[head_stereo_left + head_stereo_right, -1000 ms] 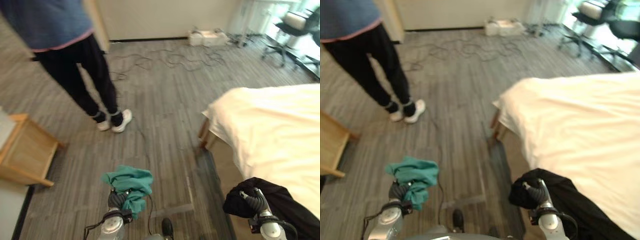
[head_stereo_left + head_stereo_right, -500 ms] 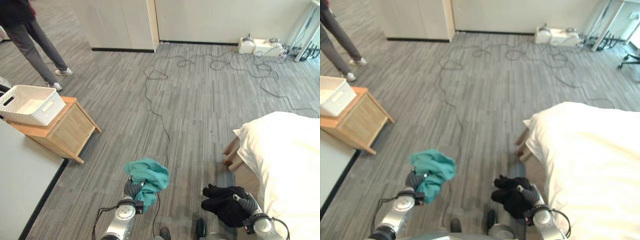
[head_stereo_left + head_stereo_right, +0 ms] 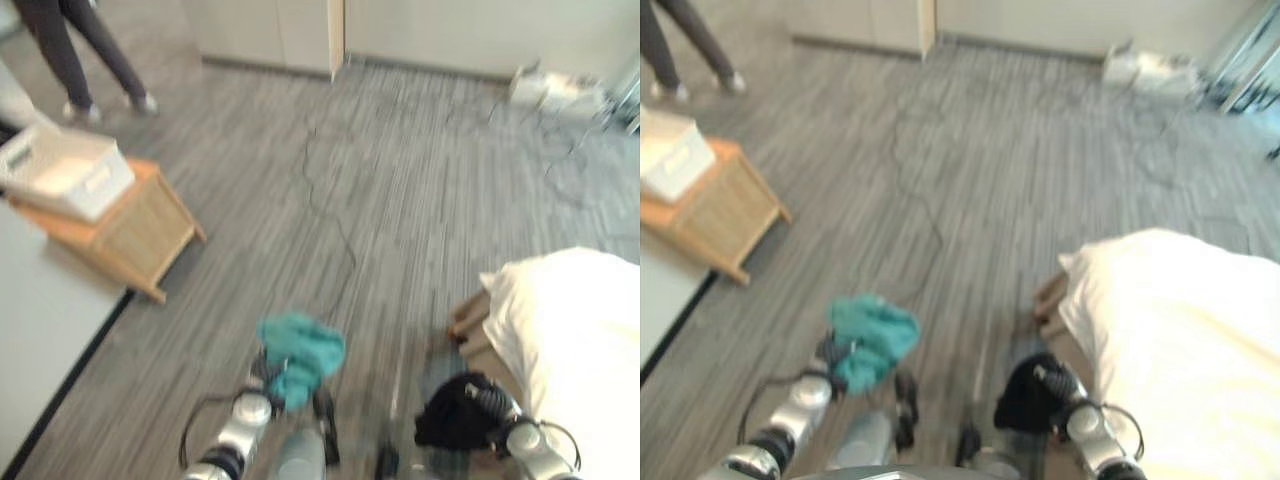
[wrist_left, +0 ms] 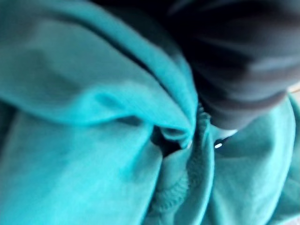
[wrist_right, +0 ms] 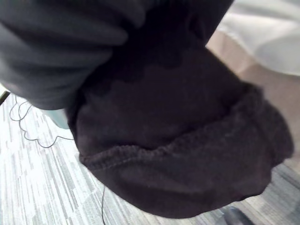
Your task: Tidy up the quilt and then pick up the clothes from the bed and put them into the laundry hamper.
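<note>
**Hamper at upper left, both hands loaded**

Toward the upper left of the head views sits the white laundry hamper (image 3: pixel 62 172), resting on a low wooden cabinet (image 3: pixel 128 235). It lies up and to the left of both hands, well apart from them across bare grey floor (image 3: pixel 380 190), and this is the relation the coming move turns on. The left hand (image 3: pixel 268 376), low and left of centre, is the nearer of the two; the right hand (image 3: pixel 488 408) is at the lower right, just beside the corner of the bed (image 3: pixel 575 320).

The left hand's fingers are clenched on the teal garment (image 3: pixel 300 348), which bunches above the hand and droops a little; the left wrist view shows its folds (image 4: pixel 84 140) pressed close against the hand. The right hand's fingers are clenched on the black garment (image 3: pixel 452 415), a dark bundle hanging clear of the floor; the right wrist view shows its ribbed hem (image 5: pixel 187 159) draped over the hand.

The hamper's inside looks pale, though its contents cannot be made out. The cream quilt (image 3: pixel 1190 330) lies smooth over the bed where it is visible, so that part of the task appears done. One person's legs (image 3: pixel 75 50) stand at the upper left edge, beyond the cabinet.
</note>
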